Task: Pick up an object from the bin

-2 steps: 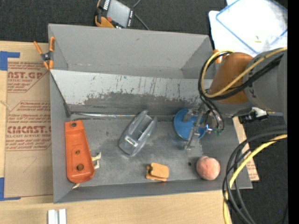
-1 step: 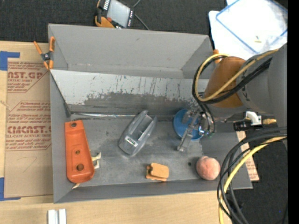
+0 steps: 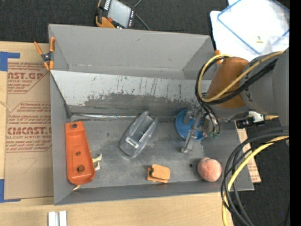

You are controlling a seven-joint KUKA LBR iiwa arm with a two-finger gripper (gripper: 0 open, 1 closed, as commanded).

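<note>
My gripper hangs at the right of the bin, its metal fingers pointing down over the floor just in front of a round blue object. The blue object lies against the back right part of the floor, partly hidden behind the gripper. A peach-coloured ball rests in the front right corner, a little below the fingertips. A small tan and orange sandwich-shaped toy lies near the front wall.
A clear plastic tape dispenser lies at the middle of the floor. A long orange block stands along the left wall. The arm with its orange cover and cables enters from the right.
</note>
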